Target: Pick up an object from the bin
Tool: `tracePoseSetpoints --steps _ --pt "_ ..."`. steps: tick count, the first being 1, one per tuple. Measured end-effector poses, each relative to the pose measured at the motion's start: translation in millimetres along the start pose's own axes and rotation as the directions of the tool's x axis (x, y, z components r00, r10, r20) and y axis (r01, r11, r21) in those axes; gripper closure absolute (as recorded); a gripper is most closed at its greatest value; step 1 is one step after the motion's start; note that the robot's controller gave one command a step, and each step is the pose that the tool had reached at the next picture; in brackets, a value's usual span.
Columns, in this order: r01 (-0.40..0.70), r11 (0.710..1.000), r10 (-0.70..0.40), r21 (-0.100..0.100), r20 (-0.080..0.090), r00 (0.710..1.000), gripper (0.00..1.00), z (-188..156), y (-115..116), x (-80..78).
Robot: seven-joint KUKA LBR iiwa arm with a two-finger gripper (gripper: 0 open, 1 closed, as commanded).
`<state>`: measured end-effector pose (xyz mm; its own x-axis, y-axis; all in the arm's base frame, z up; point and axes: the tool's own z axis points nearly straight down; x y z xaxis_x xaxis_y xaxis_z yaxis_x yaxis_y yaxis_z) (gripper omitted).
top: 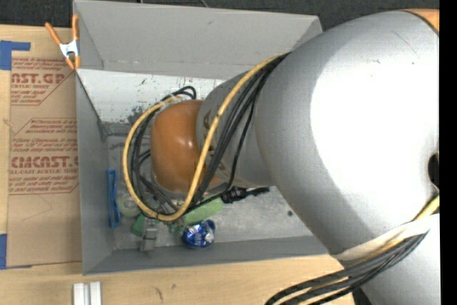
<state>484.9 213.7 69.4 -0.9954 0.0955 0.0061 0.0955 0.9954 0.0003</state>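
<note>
Which thing is being picked cannot be told. The candidates lie low in the bin's near-left corner: a green piece [208, 209] poking out from under the wrist, a crumpled blue-and-white ball [198, 233] just beside it against the near wall, and a small greyish thing [146, 233] to their left. A blue strip [111, 196] stands along the left wall. They sit bunched there most likely because the sloped walls of the bin [193, 39] shed loose things toward the floor's edges.

Over them hangs the wrist's orange cover [175, 146], ringed by looped cables [136, 153]. It is low inside the bin and tipped toward that corner, which suggests a reach at the cluster. The pincer lies beneath the cover, so I cannot tell how far open it is or whether it has hold of anything.

The bulky silver arm [357, 139] comes in from the right and crosses the bin's right half, as it must to get the wrist this deep. The bin rests on a pale wooden bench [214, 282]
</note>
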Motion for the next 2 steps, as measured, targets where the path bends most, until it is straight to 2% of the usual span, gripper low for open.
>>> tracePoseSetpoints --steps 1,2 --pt "-0.004 1.0 0.004 0.001 0.004 1.0 1.0 -3.4 -2.9 -2.9" --pt "0.012 1.0 -0.011 -0.005 0.013 1.0 1.0 -141.6 5.3 -3.9"
